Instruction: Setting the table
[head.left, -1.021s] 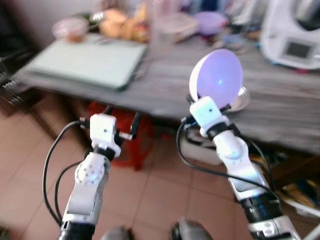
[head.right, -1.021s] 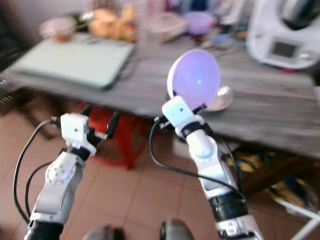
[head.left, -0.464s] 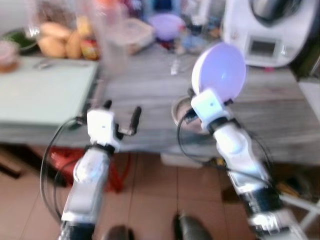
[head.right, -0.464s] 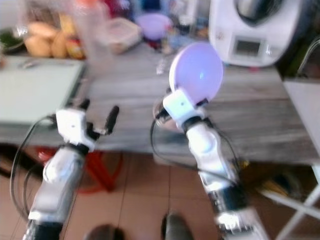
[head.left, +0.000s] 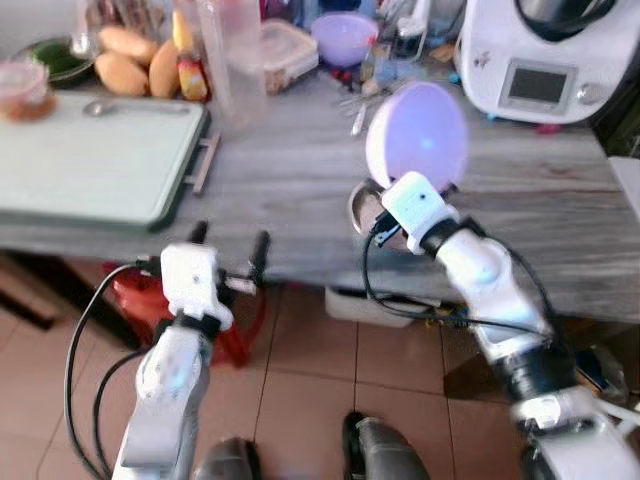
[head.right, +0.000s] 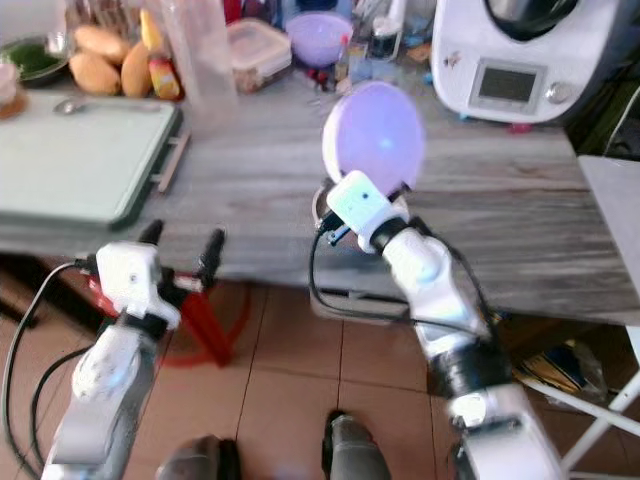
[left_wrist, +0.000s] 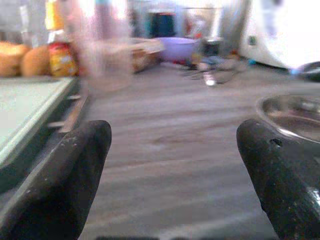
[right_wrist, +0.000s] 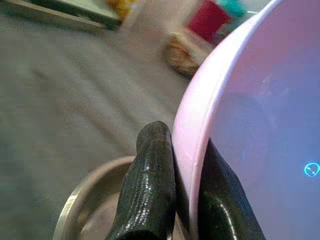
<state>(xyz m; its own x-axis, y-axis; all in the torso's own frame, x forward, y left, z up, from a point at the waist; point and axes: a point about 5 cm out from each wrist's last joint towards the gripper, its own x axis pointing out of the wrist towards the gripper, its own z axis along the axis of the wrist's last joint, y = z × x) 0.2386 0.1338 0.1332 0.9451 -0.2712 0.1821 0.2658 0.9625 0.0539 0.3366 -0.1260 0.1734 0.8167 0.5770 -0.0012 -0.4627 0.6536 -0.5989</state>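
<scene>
A round, pale purple plastic bowl (head.left: 417, 135) is held up on its edge by the right gripper (right_wrist: 172, 200). Its rim is pinched tight between the two black fingers (right_wrist: 150, 185), one on each side of the rim. The bowl is kept above the grey wooden table (head.left: 560, 215), a little way in from the near edge. Right under the gripper, a shiny round metal bowl (head.left: 362, 212) is seen on the table, partly hidden behind the white wrist. A stretch of bare grey wood is seen on the right of the purple bowl. Farther back on that side, a big white kitchen machine (head.left: 540, 55) is set against the far edge.

The left gripper (head.left: 228, 255) is held out just in front of the near table edge, low and level with it. Its two fingers (left_wrist: 65, 185) are spread wide apart and nothing is held between them. Straight ahead of it, bare wood is seen, with the metal bowl off to one side. On its other side, a flat pale green board (head.left: 85, 160) with a dark rim is laid close to the near edge. Beyond the board, a tall clear plastic jug (head.left: 228, 55) and some round brown fruit (head.left: 125, 50) are crowded along the back of the table.
</scene>
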